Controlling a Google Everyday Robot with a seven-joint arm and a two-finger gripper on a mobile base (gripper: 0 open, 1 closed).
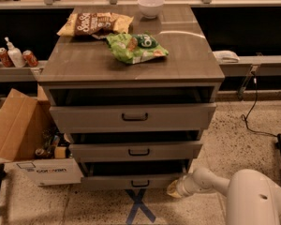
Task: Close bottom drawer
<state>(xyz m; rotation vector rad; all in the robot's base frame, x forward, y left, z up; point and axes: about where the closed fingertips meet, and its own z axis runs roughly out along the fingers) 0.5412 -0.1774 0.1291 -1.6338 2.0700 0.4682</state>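
Note:
The bottom drawer (131,182) is the lowest of three plain grey drawers in the cabinet. Its slim front stands out a short way, with a dark gap above it and a small dark bar handle at its middle. My gripper (174,188) is at the right end of the drawer front, touching or almost touching it. The white arm (210,182) reaches in from the lower right.
The middle drawer (136,151) and top drawer (133,117) stand partly open. Chip bags (136,47) and a white bowl (150,6) lie on the cabinet top. An open cardboard box (23,139) stands to the left. Blue tape (138,207) marks the floor.

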